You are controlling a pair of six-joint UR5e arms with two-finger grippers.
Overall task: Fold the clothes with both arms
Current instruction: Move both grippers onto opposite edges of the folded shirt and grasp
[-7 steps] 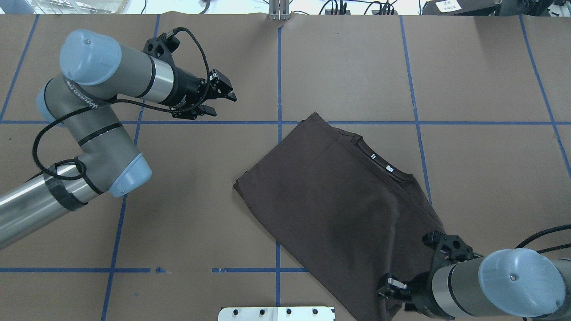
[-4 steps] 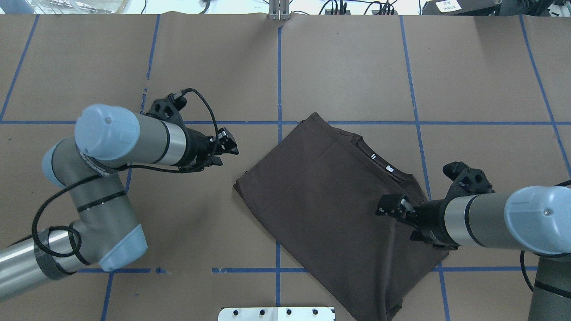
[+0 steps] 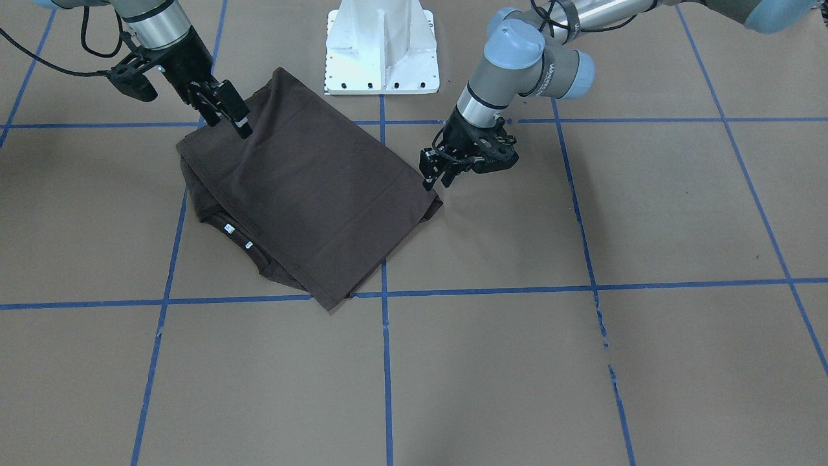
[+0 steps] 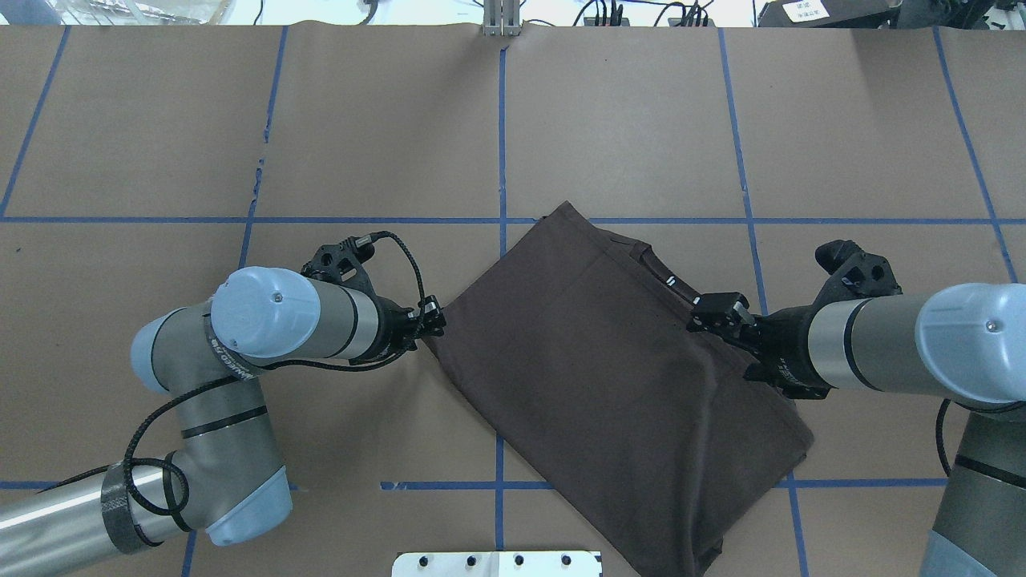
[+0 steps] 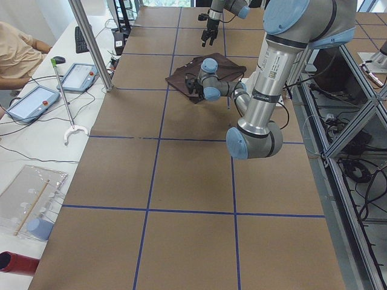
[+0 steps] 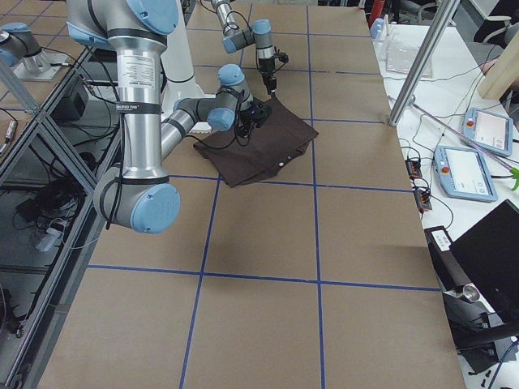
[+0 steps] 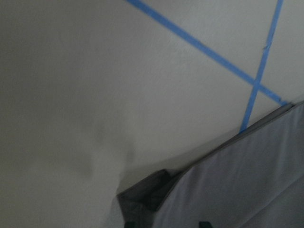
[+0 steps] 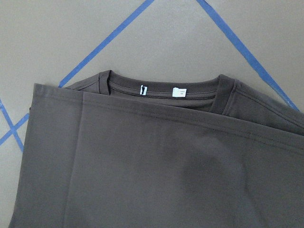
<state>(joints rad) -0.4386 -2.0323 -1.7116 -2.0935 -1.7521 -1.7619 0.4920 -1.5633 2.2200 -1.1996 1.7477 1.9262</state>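
Near the table's middle, one folded brown T-shirt [image 4: 609, 377] is lying flat. Two grippers are flanking it. The left gripper [image 4: 433, 318] is sitting at a corner, jaws spread in its wrist view. The right gripper [image 4: 716, 310] is hanging over the collar, jaws unclear. Overhead is showing one white label; the right wrist view is showing two labels [image 8: 179, 92].

silver-grey arms [image 4: 325, 324], pale blue caps [image 4: 256, 311]

Brown T-shirt [image 4: 609, 377] on taped table [image 4: 641, 120]
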